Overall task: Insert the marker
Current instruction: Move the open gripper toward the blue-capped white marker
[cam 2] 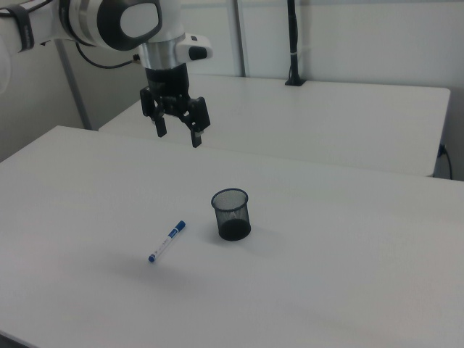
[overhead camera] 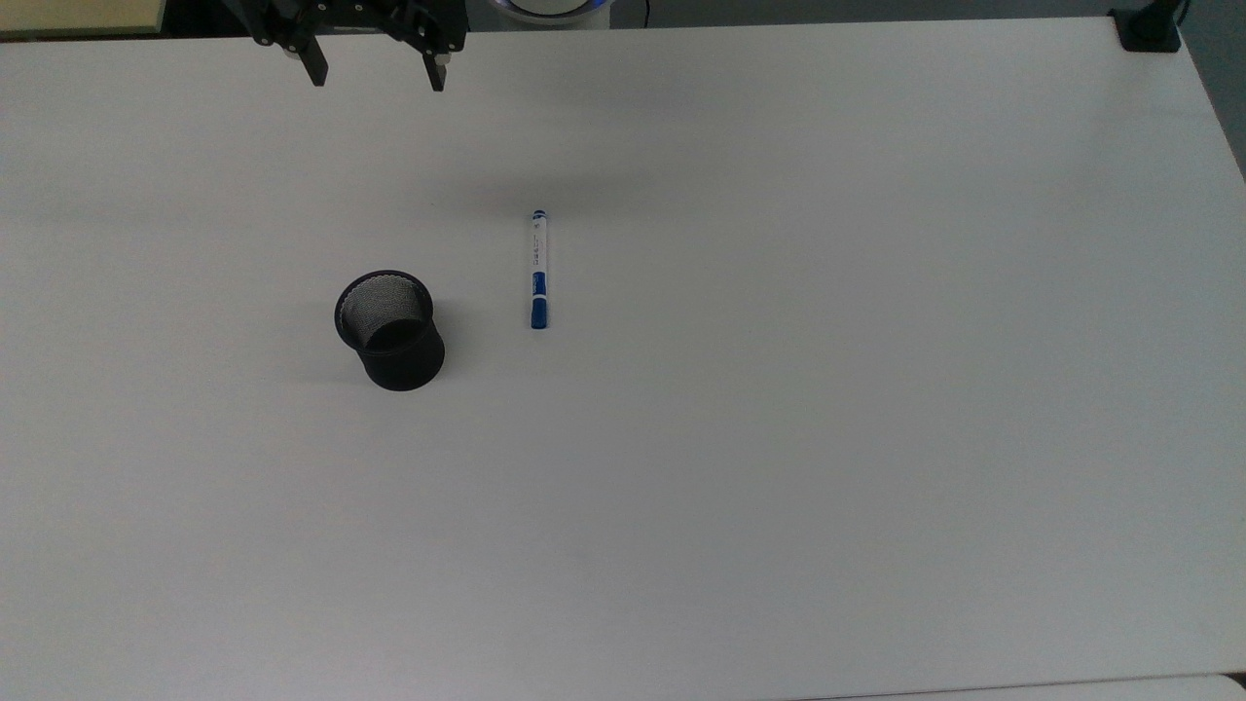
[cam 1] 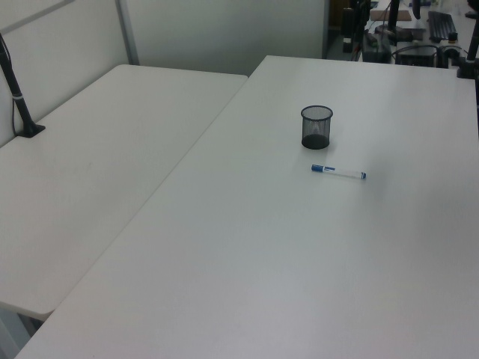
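White marker [overhead camera: 538,270], blue cap, flat beside mesh cup [overhead camera: 389,329].

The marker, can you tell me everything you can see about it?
The marker is slim, with a white barrel, dark print along it, a blue cap at one end and a small blue tip at the other. It looks like plastic. It lies flat on the white table, beside the black mesh cup but apart from it. Nothing touches it except the table. The pincer hangs open in the air, away from it.

White table [cam 1: 247,247], second white table [cam 1: 90,149] beside it — pale wall [cam 1: 224,30] behind
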Controlling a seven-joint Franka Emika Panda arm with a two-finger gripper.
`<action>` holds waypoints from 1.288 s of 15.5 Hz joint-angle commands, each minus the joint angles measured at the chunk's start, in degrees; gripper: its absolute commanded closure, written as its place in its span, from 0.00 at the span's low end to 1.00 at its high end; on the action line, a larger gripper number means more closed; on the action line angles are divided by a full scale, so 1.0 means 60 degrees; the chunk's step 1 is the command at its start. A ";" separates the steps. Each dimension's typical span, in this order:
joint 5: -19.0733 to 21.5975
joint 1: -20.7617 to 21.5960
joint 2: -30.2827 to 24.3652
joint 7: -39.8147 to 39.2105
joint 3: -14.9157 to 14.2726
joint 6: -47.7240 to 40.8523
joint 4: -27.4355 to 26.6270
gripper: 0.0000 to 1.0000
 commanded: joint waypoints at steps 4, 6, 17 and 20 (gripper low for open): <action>0.0103 -0.0046 -0.0417 -0.0024 -0.0044 -0.1208 -0.0298 0.00; 0.0089 -0.0031 -0.0417 -0.0024 -0.0044 -0.1208 -0.0298 0.00; 0.0074 0.0408 0.0036 -0.0068 0.0014 -0.1077 -0.0429 0.00; -0.0218 0.0672 0.0665 -0.0476 0.0044 -0.0857 -0.0459 0.00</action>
